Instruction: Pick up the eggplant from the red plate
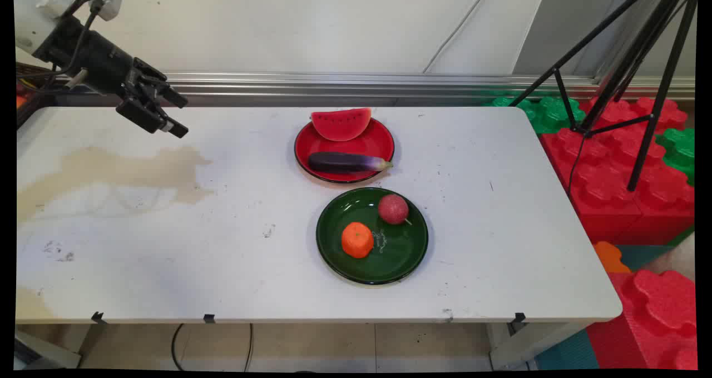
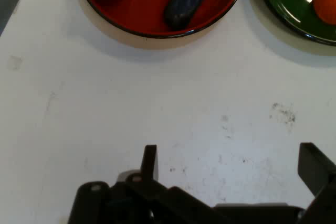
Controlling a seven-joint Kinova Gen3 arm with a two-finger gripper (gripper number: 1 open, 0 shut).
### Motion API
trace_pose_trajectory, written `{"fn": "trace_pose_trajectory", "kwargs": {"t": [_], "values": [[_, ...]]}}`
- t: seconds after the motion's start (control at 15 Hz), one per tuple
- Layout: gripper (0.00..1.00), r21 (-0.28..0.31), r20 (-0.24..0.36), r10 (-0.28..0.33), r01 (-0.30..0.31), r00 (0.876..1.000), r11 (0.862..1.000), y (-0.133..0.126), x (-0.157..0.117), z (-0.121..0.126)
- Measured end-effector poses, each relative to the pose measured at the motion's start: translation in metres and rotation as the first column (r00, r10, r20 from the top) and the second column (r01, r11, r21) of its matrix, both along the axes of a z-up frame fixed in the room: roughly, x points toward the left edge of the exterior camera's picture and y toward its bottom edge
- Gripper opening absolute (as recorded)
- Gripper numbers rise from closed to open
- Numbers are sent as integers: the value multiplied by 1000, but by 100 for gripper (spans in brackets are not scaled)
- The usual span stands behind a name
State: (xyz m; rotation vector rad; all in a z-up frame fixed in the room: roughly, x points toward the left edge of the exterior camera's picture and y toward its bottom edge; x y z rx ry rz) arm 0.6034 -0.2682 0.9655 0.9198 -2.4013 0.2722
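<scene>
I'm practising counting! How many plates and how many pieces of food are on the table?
Plates: 2, the red plate and the green plate
Food: 4, the watermelon, eggplant, orange and red fruit
Total: 6

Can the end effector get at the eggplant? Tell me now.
Probably yes: the end effector is open and empty, bare table lies between, and the eggplant lies uncovered on the red plate.

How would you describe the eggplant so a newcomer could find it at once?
On the white table stand two plates; take the red plate, farther from the camera. The eggplant lies along its near side: long and dark purple, unlike the red watermelon slice behind it.
</scene>
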Motion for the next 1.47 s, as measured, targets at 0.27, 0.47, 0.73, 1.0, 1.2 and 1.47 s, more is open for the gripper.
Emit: {"fn": "trace_pose_trajectory", "kwargs": {"t": [0.27, 0.47, 0.73, 1.0, 1.2, 1.47], "values": [[100, 2, -7, -7, 7, 1000, 1000, -2, 2, 3], [100, 0, -17, -17, 17, 1000, 1000, -6, 1, 4], [100, -14, -32, -31, 31, 999, 999, -19, -5, 4], [100, -28, -32, -43, 42, 999, 999, -38, -15, -2], [100, -35, -24, -62, 61, 998, 998, -55, -27, -11], [100, -42, -18, -84, 83, 996, 996, -81, -53, -29]]}}
